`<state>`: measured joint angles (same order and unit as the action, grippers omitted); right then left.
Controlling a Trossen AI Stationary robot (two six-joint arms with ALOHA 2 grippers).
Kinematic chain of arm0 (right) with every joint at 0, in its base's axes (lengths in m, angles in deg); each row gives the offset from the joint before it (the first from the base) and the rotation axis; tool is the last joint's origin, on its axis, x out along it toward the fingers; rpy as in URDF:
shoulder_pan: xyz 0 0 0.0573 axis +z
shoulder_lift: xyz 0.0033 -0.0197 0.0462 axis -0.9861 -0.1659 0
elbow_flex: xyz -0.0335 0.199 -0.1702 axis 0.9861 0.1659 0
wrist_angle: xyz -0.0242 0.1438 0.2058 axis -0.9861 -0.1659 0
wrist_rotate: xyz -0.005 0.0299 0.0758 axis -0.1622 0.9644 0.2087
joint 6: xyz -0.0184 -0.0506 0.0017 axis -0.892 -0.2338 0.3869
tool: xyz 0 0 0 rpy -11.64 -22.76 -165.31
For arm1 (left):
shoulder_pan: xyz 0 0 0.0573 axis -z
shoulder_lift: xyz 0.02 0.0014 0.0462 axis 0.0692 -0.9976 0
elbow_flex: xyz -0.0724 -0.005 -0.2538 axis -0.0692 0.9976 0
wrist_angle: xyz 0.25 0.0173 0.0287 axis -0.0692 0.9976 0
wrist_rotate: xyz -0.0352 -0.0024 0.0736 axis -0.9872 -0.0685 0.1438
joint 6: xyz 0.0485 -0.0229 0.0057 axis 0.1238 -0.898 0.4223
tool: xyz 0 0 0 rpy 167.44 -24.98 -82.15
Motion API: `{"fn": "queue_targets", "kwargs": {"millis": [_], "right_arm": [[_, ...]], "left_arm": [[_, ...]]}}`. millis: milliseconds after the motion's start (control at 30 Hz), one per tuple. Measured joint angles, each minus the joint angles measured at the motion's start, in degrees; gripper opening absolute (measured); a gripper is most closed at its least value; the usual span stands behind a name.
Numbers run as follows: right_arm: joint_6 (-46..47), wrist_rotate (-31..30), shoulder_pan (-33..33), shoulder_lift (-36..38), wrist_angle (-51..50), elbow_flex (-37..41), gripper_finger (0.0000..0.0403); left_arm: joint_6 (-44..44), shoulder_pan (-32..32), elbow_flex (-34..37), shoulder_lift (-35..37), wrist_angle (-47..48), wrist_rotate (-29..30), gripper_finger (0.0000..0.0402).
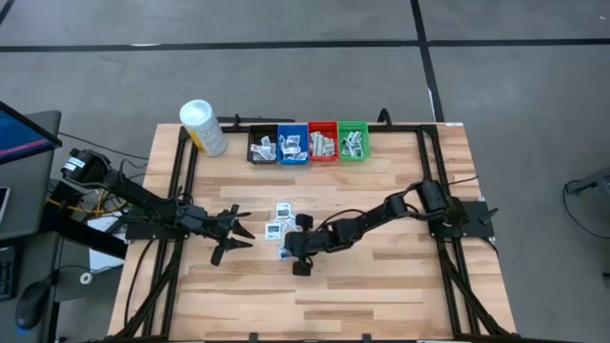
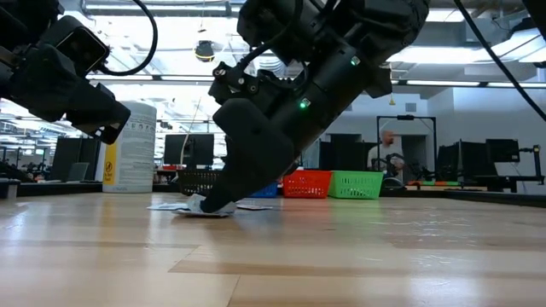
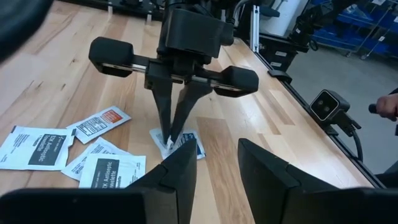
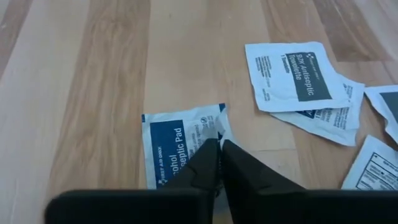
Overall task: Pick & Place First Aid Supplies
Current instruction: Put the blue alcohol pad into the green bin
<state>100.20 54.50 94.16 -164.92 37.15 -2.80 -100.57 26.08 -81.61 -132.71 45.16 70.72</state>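
Pinching one edge of the blue-and-white packet [image 4: 177,144], the right gripper [image 4: 219,149] leans over it at a slant. The left gripper [image 1: 232,238] waits nearby, part open.

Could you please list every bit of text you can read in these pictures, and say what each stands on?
"BZK Antiseptic Towelette": white packet on the table.
"...ohol ...septic Pad", partly hidden: blue-and-white packet under the right gripper.
The white container's label and the other packets' fine print are too small to read.
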Motion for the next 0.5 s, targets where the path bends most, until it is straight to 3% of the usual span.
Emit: {"fn": "queue_targets", "kwargs": {"millis": [200, 300, 500], "right_arm": [[-3.16, -0.01, 0.12, 0.77, -5.43, -3.31, 0.0017], [-4.70, -1.97, 0.13, 2.15, -10.87, -5.94, 0.0004], [-7.85, -5.36, -0.97, 3.50, -18.46, -11.24, 0.0014]], "left_arm": [[-0.17, 0.00, 0.00, 0.00, -0.02, -0.02, 0.0118], [-0.16, 0.00, 0.00, 0.00, -0.07, -0.02, 0.0118], [1.15, 0.00, 0.02, -0.07, -0.29, 0.30, 0.0118]]}}
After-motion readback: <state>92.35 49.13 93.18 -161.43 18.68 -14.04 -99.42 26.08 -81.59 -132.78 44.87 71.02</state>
